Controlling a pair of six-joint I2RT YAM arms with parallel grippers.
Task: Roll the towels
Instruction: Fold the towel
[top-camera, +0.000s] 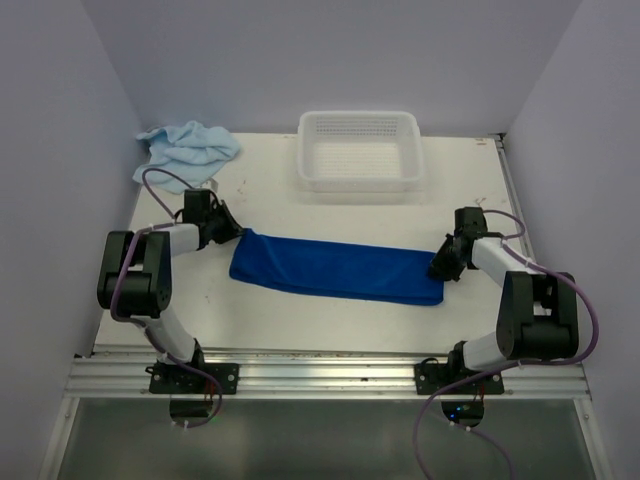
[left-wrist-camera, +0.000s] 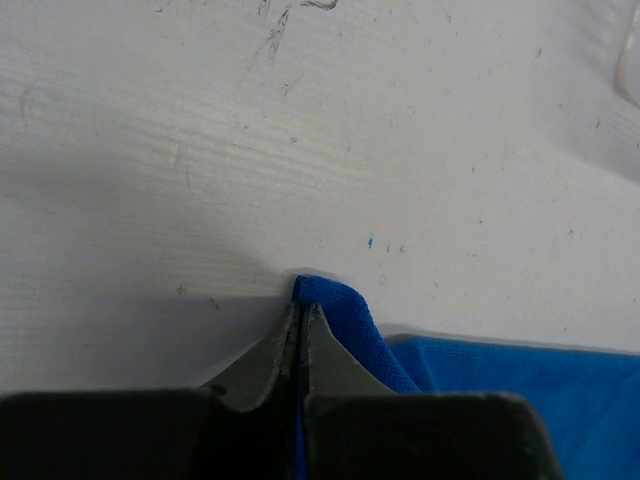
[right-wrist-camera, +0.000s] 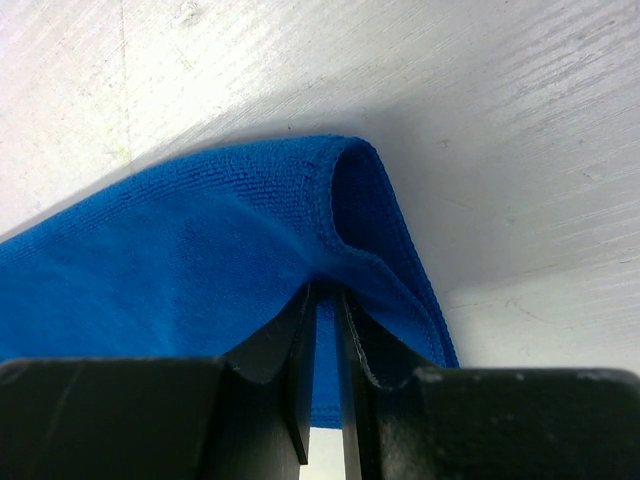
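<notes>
**A:** What lies beneath you?

**B:** The white worktop (top-camera: 300, 325). On it the dark blue towel (top-camera: 340, 268) is folded into a long band, running from my left end effector (left-wrist-camera: 300, 310) across to my right end effector (right-wrist-camera: 325, 295).

**A:** Anything farther out?

**B:** A white basket (top-camera: 358, 117) sits beyond both, well apart. The pale blue towel (top-camera: 188, 146) lies crumpled beyond my left one.

**A:** And your grip?

**B:** My left is pinched closed on the band's corner. My right is clamped on its folded far end.
</notes>
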